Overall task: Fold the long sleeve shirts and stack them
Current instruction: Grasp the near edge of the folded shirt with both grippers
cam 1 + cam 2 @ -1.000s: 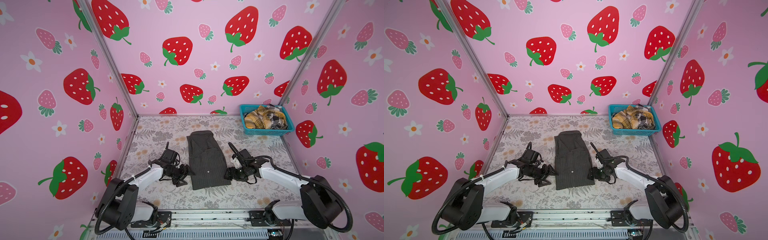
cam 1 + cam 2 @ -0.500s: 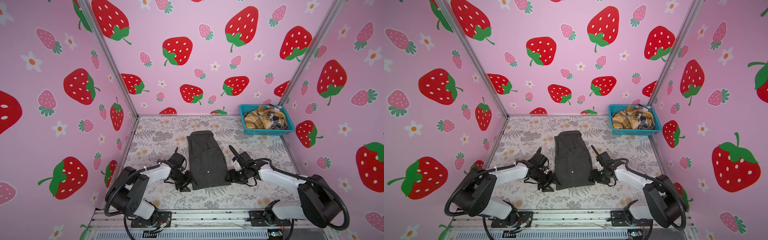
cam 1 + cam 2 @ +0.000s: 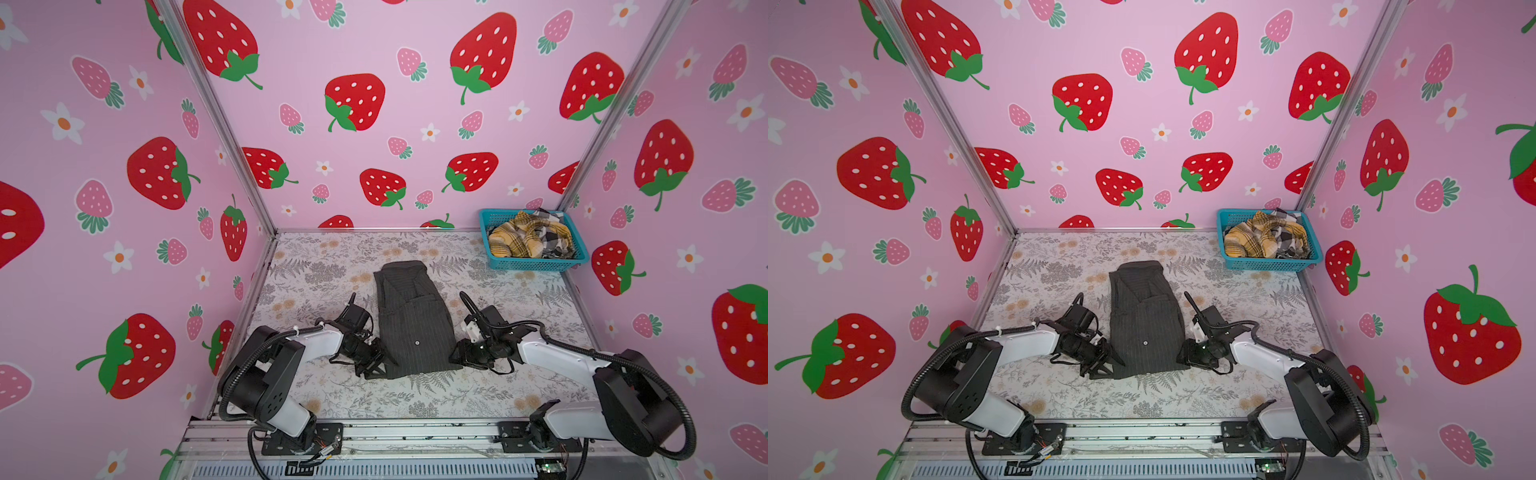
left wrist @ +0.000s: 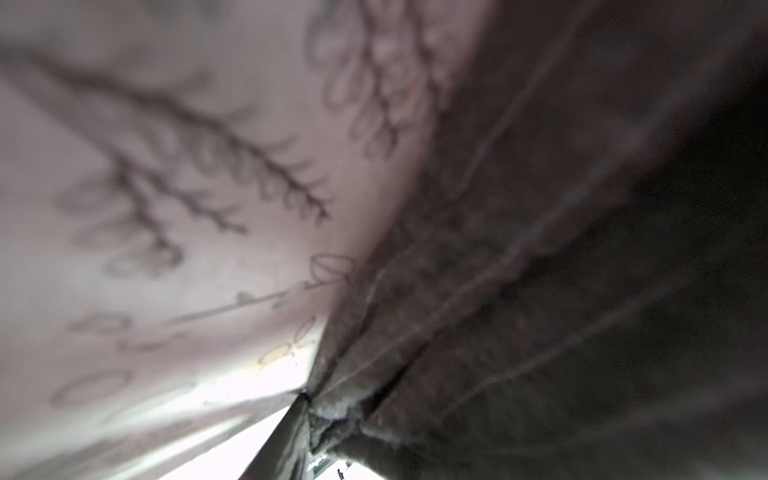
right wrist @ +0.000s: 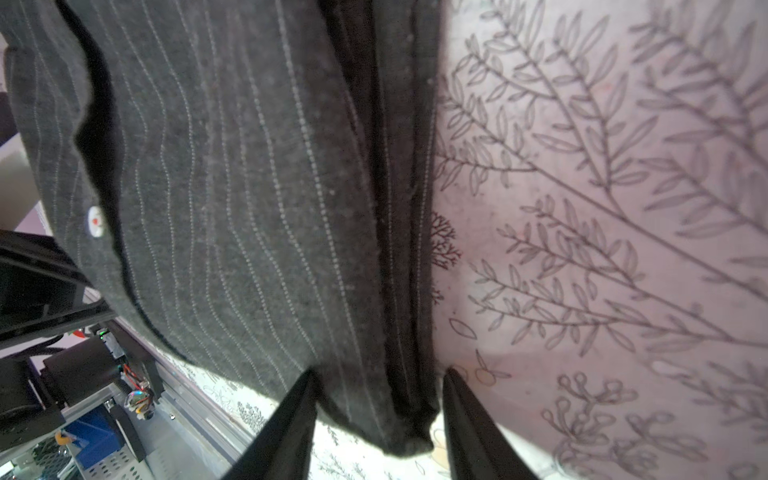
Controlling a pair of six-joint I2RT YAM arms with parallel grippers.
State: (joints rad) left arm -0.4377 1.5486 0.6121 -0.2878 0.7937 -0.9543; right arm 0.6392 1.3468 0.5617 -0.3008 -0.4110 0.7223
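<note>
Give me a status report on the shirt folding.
Left end effector at near left corner of pinstripe shirt, right end effector straddling its near right corner; grips unconfirmed. Shirt flat, partly folded. Other shirts in basket, nothing in the way.

Charcoal pinstripe shirt folded into narrow strip, flat mid-table. Left gripper at near-left corner, right gripper at near-right edge. Both low against cloth. Teal basket in far right corner, yellow plaid shirt and black-white check shirt heaped inside.

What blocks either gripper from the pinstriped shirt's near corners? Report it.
Nothing visible does. The right gripper straddles the pinstriped shirt at its near right edge, and the left gripper sits at its near left corner, on the table.
</note>
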